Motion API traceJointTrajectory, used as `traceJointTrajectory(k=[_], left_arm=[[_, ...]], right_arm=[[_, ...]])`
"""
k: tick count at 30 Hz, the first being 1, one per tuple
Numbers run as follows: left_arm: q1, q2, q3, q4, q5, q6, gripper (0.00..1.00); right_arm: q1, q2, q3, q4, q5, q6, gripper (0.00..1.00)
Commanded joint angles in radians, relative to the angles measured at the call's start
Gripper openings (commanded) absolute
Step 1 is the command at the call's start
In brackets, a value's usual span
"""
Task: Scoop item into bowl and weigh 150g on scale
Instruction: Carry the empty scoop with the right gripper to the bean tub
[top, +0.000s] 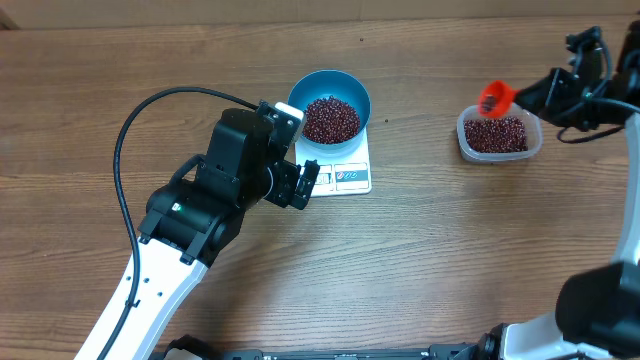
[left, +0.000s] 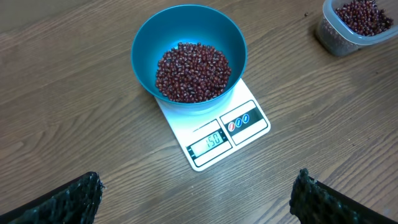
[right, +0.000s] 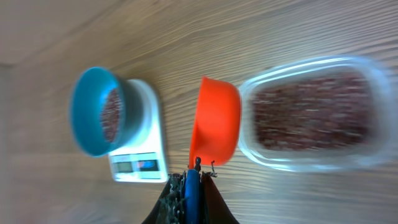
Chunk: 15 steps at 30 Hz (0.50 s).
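Observation:
The blue bowl (top: 330, 82) (left: 186, 25) stands on the white scale (top: 336, 157) (left: 249, 127) with a heap of dark red beans (top: 330, 119) (left: 193, 71) inside. The display reads 150. My left gripper (top: 308, 185) (left: 196, 199) hovers at the left edge of the scale, open, with nothing between its fingers (left: 74, 199). At the right, my right gripper (top: 530, 95) (right: 189, 180) is shut on the blue handle of an orange scoop (top: 495, 97) (right: 214, 121). The scoop hangs tilted over the left edge of the bean tub. I cannot tell whether it holds beans.
A clear plastic tub (top: 498, 150) (left: 329, 38) (right: 311, 158) with more beans sits right of the scale. A black cable (top: 130, 130) loops over the table at the left. The right wrist view shows the bowl (right: 84, 124) and scale (right: 140, 158) left of the scoop.

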Motion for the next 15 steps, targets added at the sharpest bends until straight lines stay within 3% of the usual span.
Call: traceJointTrajectory(k=[1, 7, 15], left_arm=[[-0.004, 0.003, -0.007, 0.000, -0.011, -0.006, 1.00], [-0.004, 0.003, -0.007, 0.000, -0.011, -0.006, 1.00], [-0.004, 0.003, -0.007, 0.000, -0.011, -0.006, 1.00]], right_arm=[[0.001, -0.058, 0.029, 0.008, 0.214, -0.033, 0.04], [0.014, -0.068, 0.029, 0.007, 0.263, -0.242, 0.04], [0.072, -0.068, 0.028, 0.016, 0.484, -0.317, 0.04]])
